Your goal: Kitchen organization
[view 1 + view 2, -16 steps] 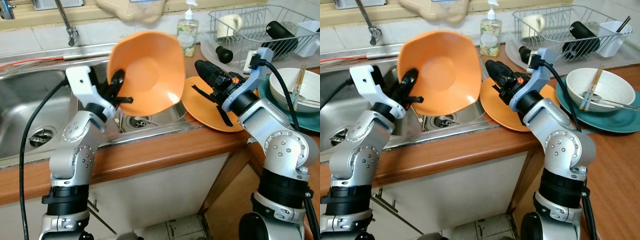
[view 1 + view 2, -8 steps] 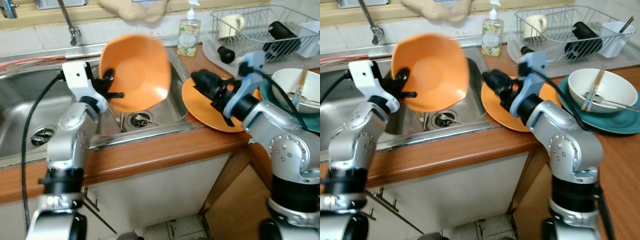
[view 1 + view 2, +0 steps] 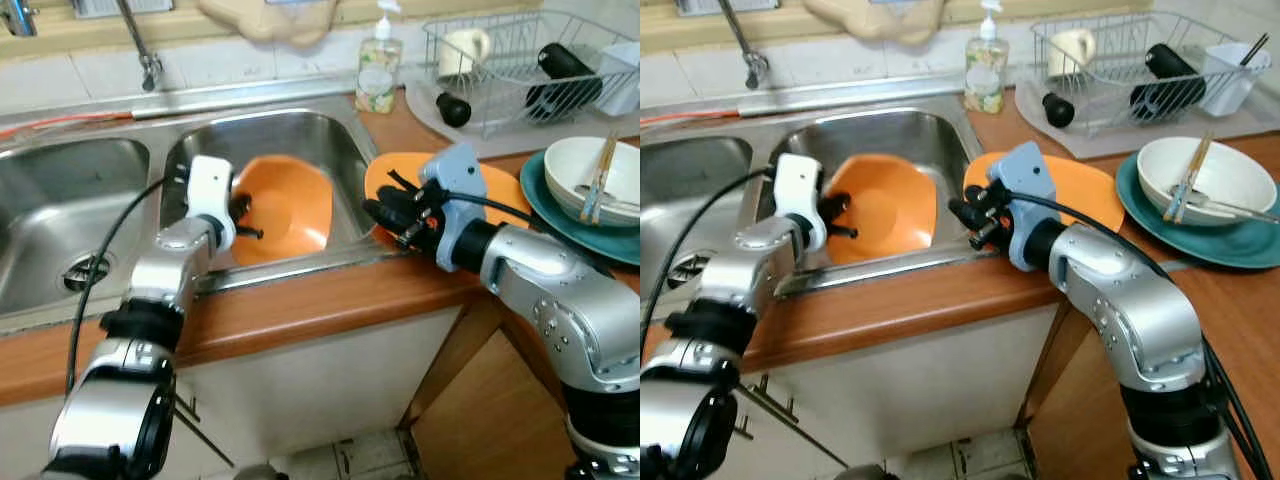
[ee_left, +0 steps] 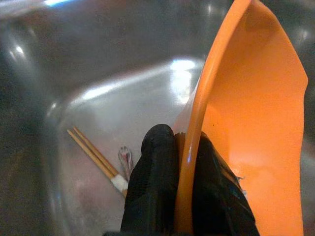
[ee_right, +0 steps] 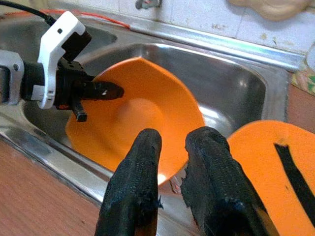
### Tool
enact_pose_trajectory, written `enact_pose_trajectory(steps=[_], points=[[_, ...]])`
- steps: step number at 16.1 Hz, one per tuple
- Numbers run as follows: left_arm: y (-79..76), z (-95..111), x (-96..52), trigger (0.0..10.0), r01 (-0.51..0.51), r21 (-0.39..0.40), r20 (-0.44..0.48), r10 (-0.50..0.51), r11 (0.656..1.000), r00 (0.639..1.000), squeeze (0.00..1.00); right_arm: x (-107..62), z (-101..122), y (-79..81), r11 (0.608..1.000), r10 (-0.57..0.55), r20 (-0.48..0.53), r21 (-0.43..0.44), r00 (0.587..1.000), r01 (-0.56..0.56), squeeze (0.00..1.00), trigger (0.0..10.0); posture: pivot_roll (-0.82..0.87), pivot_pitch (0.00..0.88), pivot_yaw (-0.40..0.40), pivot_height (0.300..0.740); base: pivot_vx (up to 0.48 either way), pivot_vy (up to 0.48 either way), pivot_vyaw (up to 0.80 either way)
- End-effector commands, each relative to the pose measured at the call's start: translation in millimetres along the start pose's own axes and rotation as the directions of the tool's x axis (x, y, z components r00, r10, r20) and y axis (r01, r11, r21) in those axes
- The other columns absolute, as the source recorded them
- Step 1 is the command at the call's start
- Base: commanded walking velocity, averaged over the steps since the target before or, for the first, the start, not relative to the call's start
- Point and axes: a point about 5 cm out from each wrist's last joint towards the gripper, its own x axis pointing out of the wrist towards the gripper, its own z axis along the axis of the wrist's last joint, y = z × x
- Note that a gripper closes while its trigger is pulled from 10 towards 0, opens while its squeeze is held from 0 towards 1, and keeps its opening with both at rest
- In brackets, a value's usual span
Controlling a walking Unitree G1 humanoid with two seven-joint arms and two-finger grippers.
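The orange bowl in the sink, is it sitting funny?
Yes. The orange bowl hangs tipped in the right basin of the sink, not flat, because the left gripper pinches its rim. Chopsticks lie loose on the basin floor beside it. The orange plate lies flat on the counter.

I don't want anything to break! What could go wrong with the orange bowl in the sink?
The left gripper pinches only the orange bowl's rim, so it might slip and clatter. Chopsticks lie on the sink bottom; the bowl could land on them and sit crooked.
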Motion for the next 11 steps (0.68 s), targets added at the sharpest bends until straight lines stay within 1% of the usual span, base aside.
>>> enact_pose_trajectory(steps=[1,2,3,4,5,8,9,10,11], points=[[-0.9,9.9,2.9,7.3,0.016,0.032,0.009,-0.016,0.999,1.000,0.00,-1.5,-2.1,2.4,1.000,-0.003,-0.013,-0.014,1.000,0.003,0.00,10.0,-0.06,0.000,0.094,0.740,0.000,0.000,0.00],[-1.6,5.9,4.8,10.0,0.025,0.042,-0.029,-0.023,0.999,0.999,0.00,-2.0,-3.2,1.6,1.000,-0.011,-0.020,-0.013,1.000,0.011,0.00,10.0,-0.06,0.000,0.094,0.740,0.000,0.000,0.00],[-1.7,1.8,6.1,10.0,0.030,0.057,-0.065,-0.026,0.998,0.998,0.00,-2.2,-4.3,0.7,1.000,-0.020,-0.026,-0.009,0.999,0.020,0.00,10.0,-0.06,0.000,0.094,0.740,0.000,0.000,0.00],[-1.3,-1.4,6.5,10.0,0.034,0.053,-0.086,-0.029,0.998,0.996,0.00,-2.6,-5.5,0.4,1.000,-0.028,-0.031,-0.005,0.999,0.028,0.00,10.0,-0.07,0.000,0.095,0.740,0.000,0.000,0.00],[0.1,-2.8,7.0,10.0,0.031,0.054,-0.091,-0.026,0.998,0.995,1.00,-2.6,-6.6,-0.1,0.999,-0.036,-0.035,-0.003,0.999,0.036,0.00,10.0,-0.06,0.000,0.093,0.740,0.000,0.000,0.00],[3.7,-2.1,7.6,10.0,0.027,0.070,-0.077,-0.021,0.997,0.997,1.00,-1.7,-8.6,-4.7,0.997,-0.079,-0.046,0.012,0.996,0.080,0.00,10.0,-0.06,0.000,0.089,0.740,0.000,0.000,0.00],[4.6,1.0,6.6,10.0,0.030,0.073,-0.045,-0.027,0.997,0.999,1.00,-1.5,-9.3,-6.4,0.995,-0.096,-0.048,0.017,0.994,0.097,0.00,10.0,-0.06,0.000,0.085,0.740,0.000,0.000,0.00],[5.4,7.5,5.0,10.0,0.035,0.076,0.019,-0.037,0.996,0.999,1.00,-1.2,-10.0,-8.3,0.993,-0.118,-0.049,0.020,0.992,0.119,0.00,10.0,-0.06,0.000,0.085,0.740,0.000,0.000,0.00],[5.7,10.9,3.6,10.0,0.040,0.077,0.055,-0.045,0.996,0.997,1.00,-1.4,-10.3,-9.1,0.991,-0.130,-0.049,0.023,0.990,0.132,0.00,10.0,-0.06,0.000,0.082,0.740,0.000,0.000,0.00]])
